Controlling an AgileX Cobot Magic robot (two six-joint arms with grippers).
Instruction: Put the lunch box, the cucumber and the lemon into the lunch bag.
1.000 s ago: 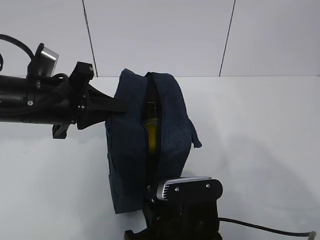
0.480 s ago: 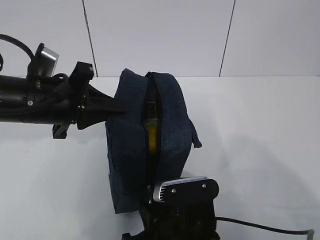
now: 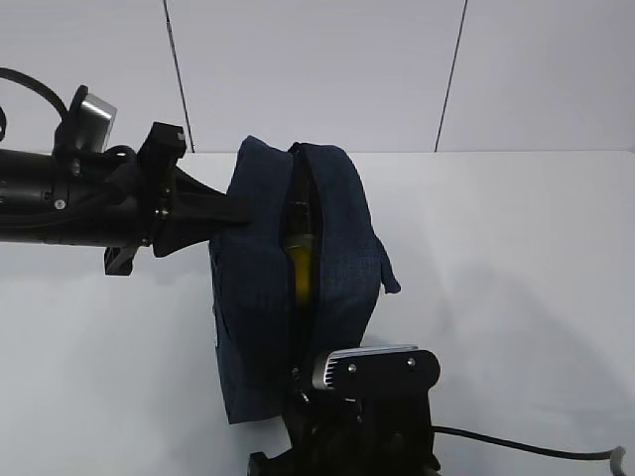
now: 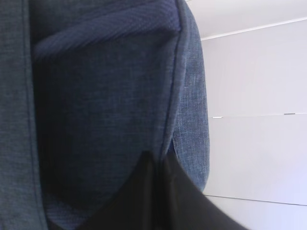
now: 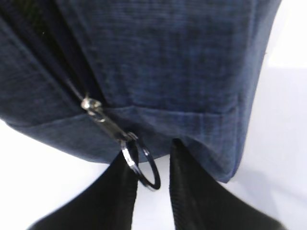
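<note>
Ring pull [image 5: 141, 165] between right tool [image 5: 152, 191] fingers | exterior: hidden, possibly gripped

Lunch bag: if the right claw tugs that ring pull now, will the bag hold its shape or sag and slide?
The lunch bag is soft fabric and looks likely to sag. The left claw, shut on its side, should brace it. The ring pull hangs loose between the right claw's fingers, so it may slip. The table looks smooth; unbraced, the bag could slide.
</note>
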